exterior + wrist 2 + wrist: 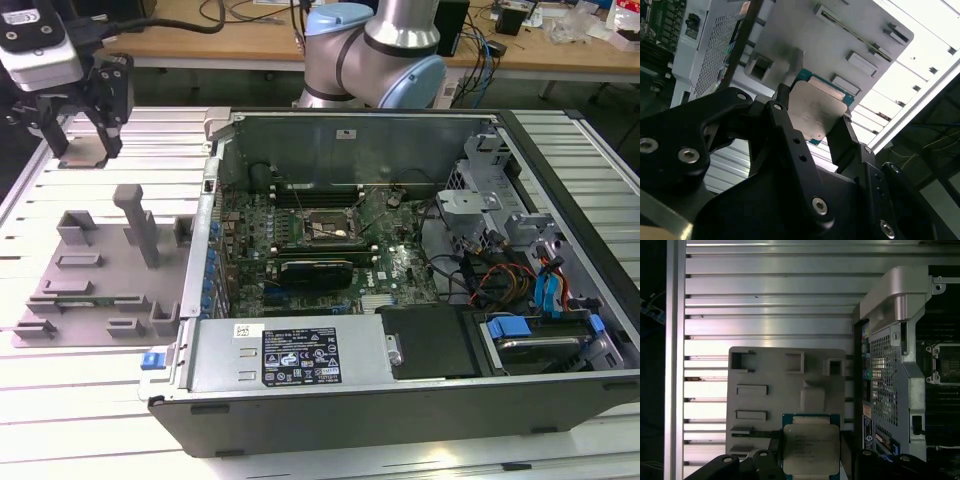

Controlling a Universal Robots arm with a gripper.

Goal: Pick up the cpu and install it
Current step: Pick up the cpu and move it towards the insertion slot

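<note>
Slatted table (pixel 80 400) below; hand (pixel 86 150) clamped on cpu (pixel 817 112), pinched between fingers (pixel 837 142), near grey tray (pixel 765 375).

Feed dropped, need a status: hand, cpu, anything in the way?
Hand shut on the cpu, held above the grey tray. Socket inside the case, well apart. Case wall stands between them.

We see open air around the tool (pixel 88 148) gripping the cpu (pixel 810 450), over the grey tray. Tall blocks (pixel 140 225) stick up from the grey tray (pixel 60 290). The computer case (pixel 400 400) is open on top, but cables (pixel 480 275) crowd at the end away from the socket (pixel 330 228).
</note>
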